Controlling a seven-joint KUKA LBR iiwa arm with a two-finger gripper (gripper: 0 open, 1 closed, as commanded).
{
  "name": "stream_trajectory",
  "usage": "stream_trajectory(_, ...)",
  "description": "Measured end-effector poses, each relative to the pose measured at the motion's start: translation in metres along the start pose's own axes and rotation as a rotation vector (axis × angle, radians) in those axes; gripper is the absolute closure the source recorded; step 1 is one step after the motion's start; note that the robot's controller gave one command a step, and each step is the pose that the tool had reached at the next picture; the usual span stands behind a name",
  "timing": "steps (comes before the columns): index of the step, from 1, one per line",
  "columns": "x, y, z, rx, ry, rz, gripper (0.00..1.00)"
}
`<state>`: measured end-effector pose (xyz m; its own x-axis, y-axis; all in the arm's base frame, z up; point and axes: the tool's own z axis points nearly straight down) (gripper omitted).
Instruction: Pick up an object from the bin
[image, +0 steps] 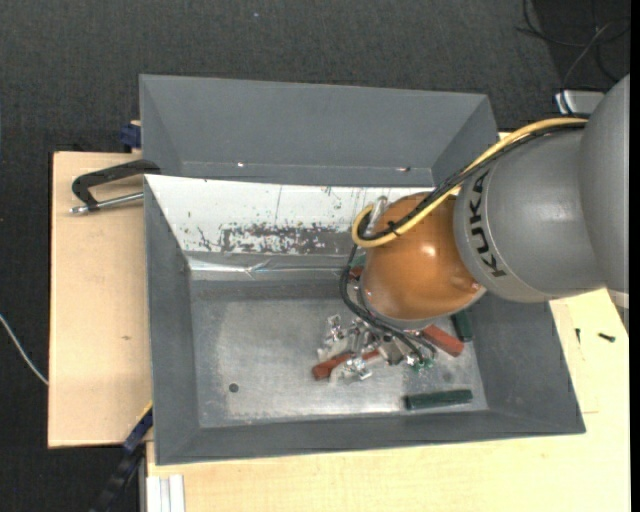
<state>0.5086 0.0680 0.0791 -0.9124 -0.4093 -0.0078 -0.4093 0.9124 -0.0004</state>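
My gripper (352, 352) hangs low over the bin floor, right of its middle, under the orange wrist cover. A reddish-brown stick-like thing (325, 370) lies on the floor right at the gripper, its left end poking out below it. A red piece (447, 342) shows just right of the gripper, with a dark green piece (464, 326) beside it. The frame does not show whether anything is held.
A dark green flat bar (437, 399) lies near the bin's front wall, right of the gripper. A small dark spot (233, 388) marks the floor at the front left. The arm and its orange cover hide the right rear of the bin floor.
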Motion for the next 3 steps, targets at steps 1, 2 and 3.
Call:
stream_trajectory(1, -0.0101, -0.0166, -0.1201, 0.000, 0.003, 0.026, 1.00)
stream_trajectory(2, -0.0101, -0.0166, -0.1201, -0.001, 0.003, 0.026, 1.00)
stream_trajectory(3, -0.0056, -0.0143, -0.1269, 0.000, 0.004, 0.112, 1.00)
